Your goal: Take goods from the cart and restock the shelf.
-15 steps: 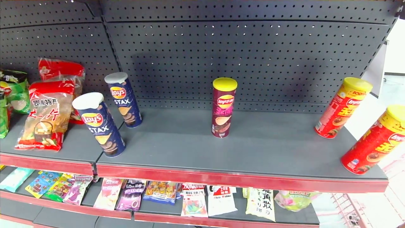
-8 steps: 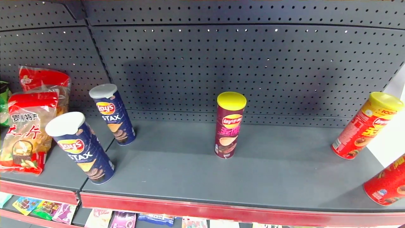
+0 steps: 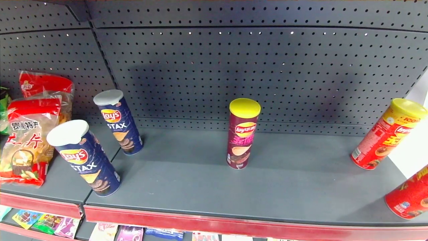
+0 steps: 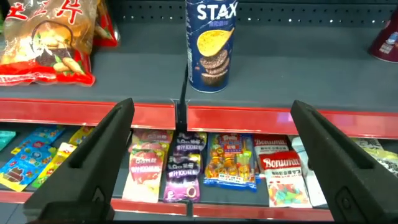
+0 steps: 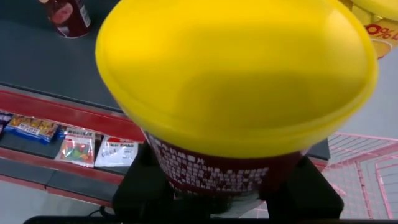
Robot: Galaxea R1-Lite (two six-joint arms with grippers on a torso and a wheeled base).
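Note:
My right gripper [image 5: 224,190] is shut on a maroon chip can with a yellow lid [image 5: 236,81], held in front of the shelf's red front edge [image 5: 56,102]. My left gripper [image 4: 211,155] is open with nothing between its fingers, level with the red front edge [image 4: 249,118] below a blue can [image 4: 210,46]. On the grey shelf [image 3: 200,180] stand two blue cans [image 3: 85,159] [image 3: 118,122], one maroon can [image 3: 242,134] in the middle, and two red cans [image 3: 384,134] [image 3: 409,197] at the right.
Snack bags [image 3: 26,134] lie at the shelf's left end. The lower shelf holds several small packets [image 4: 230,168]. A pink wire cart [image 5: 367,174] is beside the shelf's right end. Bare shelf lies on both sides of the middle maroon can.
The head camera has moved closer to the shelf, so the whole picture shifted. The cans on the shelf stand where they were.

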